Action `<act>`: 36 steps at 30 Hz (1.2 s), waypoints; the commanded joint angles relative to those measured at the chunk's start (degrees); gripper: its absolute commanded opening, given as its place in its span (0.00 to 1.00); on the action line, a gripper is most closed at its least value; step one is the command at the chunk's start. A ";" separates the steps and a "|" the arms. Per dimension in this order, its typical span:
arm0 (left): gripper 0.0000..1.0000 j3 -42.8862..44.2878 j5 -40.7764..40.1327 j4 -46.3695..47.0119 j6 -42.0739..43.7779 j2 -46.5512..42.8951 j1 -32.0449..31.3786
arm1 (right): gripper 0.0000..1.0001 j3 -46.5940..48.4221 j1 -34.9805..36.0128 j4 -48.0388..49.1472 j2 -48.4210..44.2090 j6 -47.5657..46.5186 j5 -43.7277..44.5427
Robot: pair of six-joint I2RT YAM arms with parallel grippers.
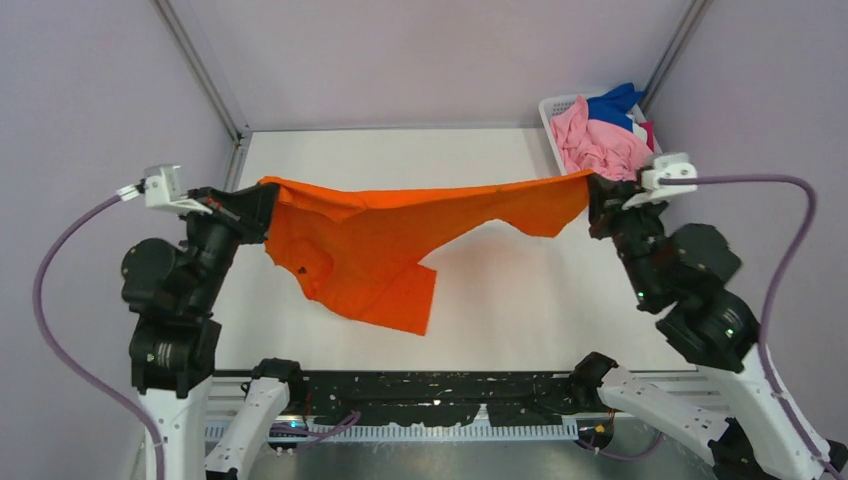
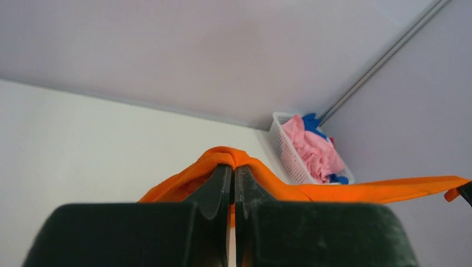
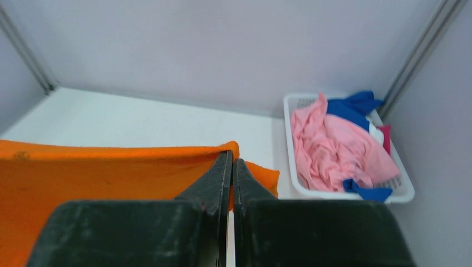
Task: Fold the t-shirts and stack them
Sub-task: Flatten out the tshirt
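- The orange t-shirt (image 1: 370,255) hangs in the air above the desk (image 1: 540,300), held by its two ends. Its upper edge runs taut from left to right. The remaining cloth drapes below that edge and is lowest toward the left.
- Handling, as a judgement: the cloth is light, soft and limp, with no stiffness of its own. It sags and creases under its own weight. It is not fragile, but a thin edge can slip from a narrow pinch if tension rises.
- Where to hold, as a judgement: take it at corners or along a hem, with the two holds well apart, so the panel spreads flat for folding.
- The left gripper (image 2: 234,169) is clamped on a bunched fold at the shirt's left end.
- The right gripper (image 3: 231,158) is clamped on a thin edge at the right end. A small flap of cloth shows beyond its fingers.
- The white mesh basket (image 1: 553,125) stands in the far right corner of the desk, well apart from the hanging shirt. It holds a crumpled pink t-shirt (image 1: 598,145), a blue t-shirt (image 1: 612,103) and a magenta t-shirt (image 3: 385,138).
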 commanded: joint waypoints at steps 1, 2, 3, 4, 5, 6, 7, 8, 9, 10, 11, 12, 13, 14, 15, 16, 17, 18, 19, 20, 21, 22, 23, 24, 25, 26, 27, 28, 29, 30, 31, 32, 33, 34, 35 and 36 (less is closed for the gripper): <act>0.00 8.73 2.69 3.22 1.84 -3.88 -0.05 | 0.05 8.11 0.01 -2.23 -3.32 -4.46 -13.98; 0.00 10.10 2.90 3.22 2.34 -4.74 -0.07 | 0.05 10.17 0.02 -3.59 -3.88 -4.54 -17.94; 0.00 11.42 2.90 3.17 2.81 -5.66 -0.02 | 0.05 11.96 0.03 -4.16 -4.21 -4.89 -20.16; 0.00 12.59 2.61 3.02 3.16 -6.62 -0.02 | 0.05 12.77 -0.01 -5.19 -4.80 -4.98 -23.77; 0.00 13.85 2.33 2.73 3.73 -7.45 -0.02 | 0.05 14.39 0.01 -5.70 -5.15 -4.87 -25.18; 0.00 15.07 2.15 2.51 4.17 -8.36 -0.02 | 0.05 15.13 0.02 -6.26 -5.94 -4.79 -27.86; 0.00 16.15 2.21 2.19 4.32 -9.09 -0.06 | 0.05 16.56 -0.02 -6.37 -6.29 -4.49 -29.12; 0.00 17.23 2.41 1.91 4.60 -9.76 -0.02 | 0.05 17.23 0.00 -6.74 -6.97 -4.25 -32.12; 0.00 18.25 3.06 1.64 4.80 -10.29 -0.02 | 0.05 18.78 0.00 -7.09 -7.20 -3.81 -34.32; 0.00 19.26 3.50 1.15 4.97 -10.57 -0.08 | 0.05 19.61 -0.04 -8.06 -7.44 -3.51 -37.60; 0.00 20.49 3.87 0.57 5.23 -10.80 -0.05 | 0.05 21.00 -0.01 -8.54 -7.53 -2.66 -38.95; 0.00 21.97 4.19 -0.14 5.45 -10.91 -0.02 | 0.05 21.51 0.02 -9.54 -7.66 -1.78 -40.82; 0.00 23.05 4.02 -0.77 5.64 -10.90 -0.02 | 0.05 22.25 0.03 -9.99 -7.68 -1.23 -41.44; 0.00 23.86 3.60 -1.33 5.88 -10.89 -0.02 | 0.05 22.48 -0.01 -10.76 -7.82 -0.35 -41.44; 0.00 24.37 3.18 -1.58 6.11 -10.81 0.05 | 0.05 22.73 0.01 -11.04 -7.98 -0.03 -41.11; 0.00 24.58 2.89 -1.45 6.21 -10.76 0.07 | 0.05 22.64 -0.06 -11.22 -8.27 0.72 -40.66; 0.00 24.55 2.69 -1.33 6.32 -10.61 0.03 | 0.05 22.42 -0.10 -11.27 -8.55 0.99 -39.40; 0.00 24.35 2.59 -0.92 6.33 -10.30 0.07 | 0.05 22.12 -0.03 -11.28 -8.65 1.30 -38.75; 0.00 24.05 2.45 -0.76 6.30 -9.74 0.07 | 0.05 21.90 -0.05 -11.19 -8.75 1.46 -37.52; 0.00 23.66 2.32 -0.63 6.24 -9.15 0.07 | 0.05 21.26 -0.10 -11.12 -8.75 1.71 -36.98; 0.00 22.96 2.23 -0.28 6.32 -8.39 0.07 | 0.05 20.94 -0.07 -11.20 -8.42 1.75 -36.04; 0.00 21.83 1.64 0.46 6.30 -7.68 0.07 | 0.05 20.13 -0.06 -11.21 -8.24 1.78 -35.62; 0.00 20.27 0.57 1.23 6.14 -6.81 0.07 | 0.05 19.54 -0.01 -10.78 -7.88 1.83 -33.20; 0.00 18.82 -0.96 1.76 6.03 -5.85 0.07 | 0.05 17.86 0.01 -10.21 -7.70 2.11 -31.74; 0.00 17.36 -2.57 2.33 6.08 -4.69 0.07 | 0.05 16.82 -0.02 -8.86 -7.30 2.39 -27.94; 0.00 15.75 -4.11 3.15 6.15 -3.05 0.07 | 0.05 14.77 -0.04 -8.07 -7.06 3.06 -23.37; 0.00 13.43 -5.44 3.91 6.21 -1.54 0.07 | 0.05 13.69 -0.03 -6.59 -6.37 3.47 -20.50; 0.00 11.66 -6.41 5.00 6.31 -0.02 0.07 | 0.05 11.57 -0.04 -5.92 -5.85 3.60 -14.30; 0.00 9.52 -7.51 6.14 6.42 1.49 0.07 | 0.05 10.60 -0.05 -4.62 -4.38 3.71 -10.95; 0.00 7.42 -9.17 8.04 6.10 3.30 0.07 | 0.05 8.42 -0.10 -2.89 -2.63 3.59 -4.35; 0.00 5.30 -10.44 9.15 5.63 5.29 0.07 | 0.06 7.31 -0.08 -1.74 -1.52 2.66 -1.54; 0.00 3.33 -11.78 10.06 5.20 7.73 0.07 | 0.06 4.61 -0.11 1.10 0.57 2.05 3.29; 0.00 1.97 -12.58 10.73 4.87 10.20 0.07 | 0.06 1.96 -0.13 2.67 1.84 0.73 5.40; 0.00 0.91 -13.06 11.34 4.88 13.19 0.07 | 0.07 0.83 -0.56 5.92 4.66 0.21 8.57; 0.00 0.27 -13.36 12.05 4.88 16.51 0.07 | 0.07 -0.83 -1.10 7.06 6.30 -0.25 9.23; 0.00 -0.05 -13.64 12.51 4.91 21.12 0.07 | 0.07 -1.36 -3.09 8.81 10.04 -0.24 8.56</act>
